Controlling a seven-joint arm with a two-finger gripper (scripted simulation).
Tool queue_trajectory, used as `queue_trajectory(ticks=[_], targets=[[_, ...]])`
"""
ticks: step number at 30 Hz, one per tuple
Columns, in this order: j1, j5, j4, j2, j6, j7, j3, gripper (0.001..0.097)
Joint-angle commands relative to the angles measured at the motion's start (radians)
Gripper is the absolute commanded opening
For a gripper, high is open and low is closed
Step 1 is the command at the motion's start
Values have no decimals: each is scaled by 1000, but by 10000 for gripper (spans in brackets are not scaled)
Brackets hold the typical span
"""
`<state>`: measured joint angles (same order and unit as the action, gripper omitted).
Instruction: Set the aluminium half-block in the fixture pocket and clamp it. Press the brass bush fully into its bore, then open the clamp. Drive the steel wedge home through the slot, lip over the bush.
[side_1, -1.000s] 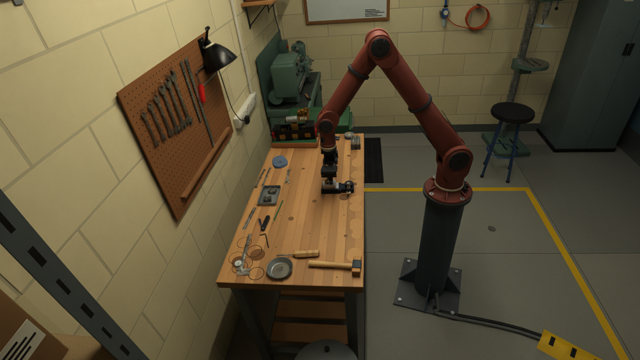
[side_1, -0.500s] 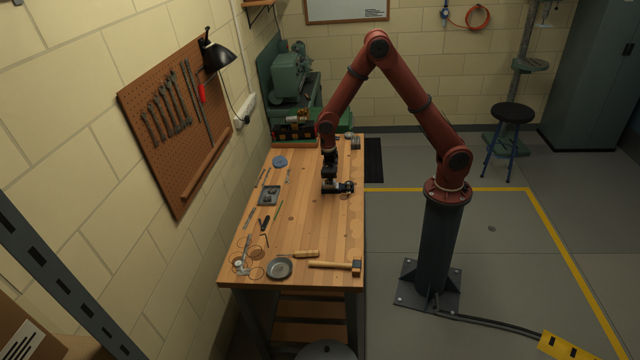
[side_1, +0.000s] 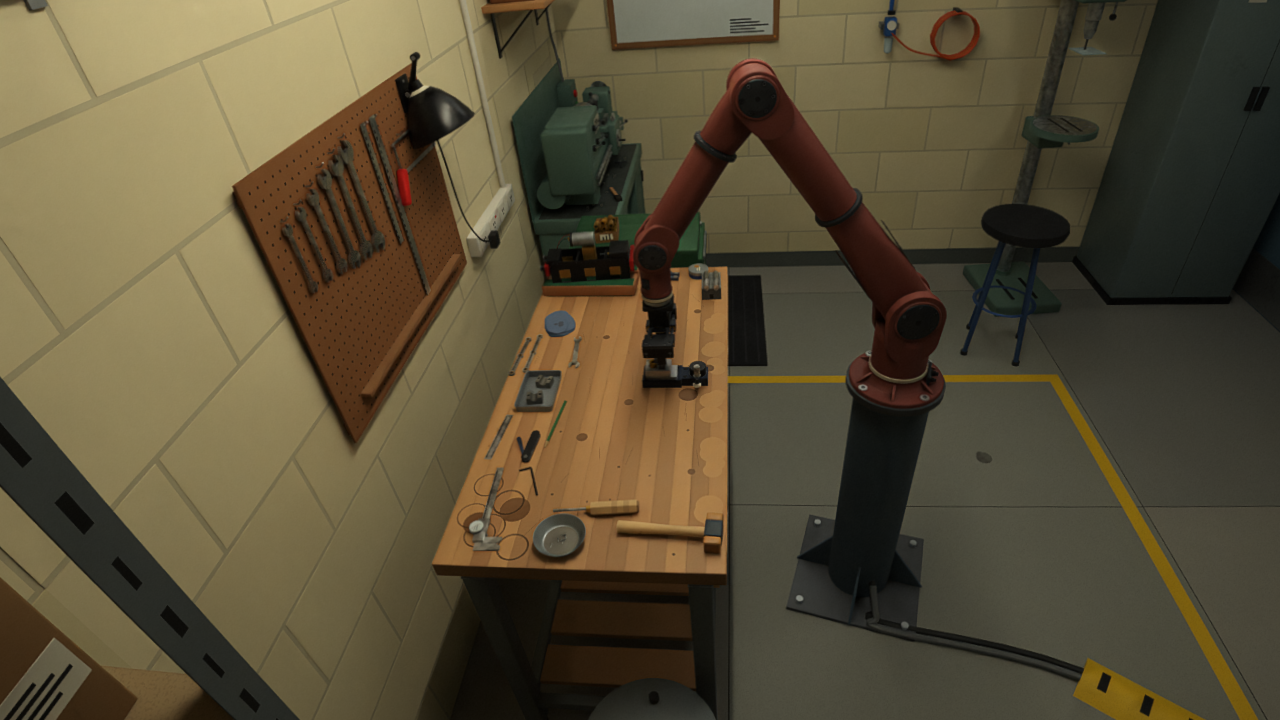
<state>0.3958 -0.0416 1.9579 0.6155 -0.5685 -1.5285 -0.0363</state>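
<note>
My gripper [side_1: 661, 369] points straight down over the dark fixture [side_1: 673, 376] near the bench's right edge. It is closed on something small at the fixture's top; the part is too small to name. The fixture's clamp knob [side_1: 696, 370] sticks out to the right. The aluminium half-block, brass bush and steel wedge cannot be told apart here. A grey tray [side_1: 538, 391] with small dark parts lies to the left, near the wall side of the bench.
The wooden workbench [side_1: 609, 430] stands against the left wall. A hammer [side_1: 671, 530], a wooden-handled tool [side_1: 598, 509] and a metal dish [side_1: 558, 536] lie at its front end. A blue cloth [side_1: 560, 322] and a parts box [side_1: 591, 264] sit at the far end.
</note>
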Motion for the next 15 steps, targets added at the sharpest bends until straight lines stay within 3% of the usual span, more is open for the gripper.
queue_trajectory(ticks=[1, 15], targets=[[0, 1, -1, 0, 2, 0, -1, 48], [0, 1, 3, 5, 10, 1, -1, 48]])
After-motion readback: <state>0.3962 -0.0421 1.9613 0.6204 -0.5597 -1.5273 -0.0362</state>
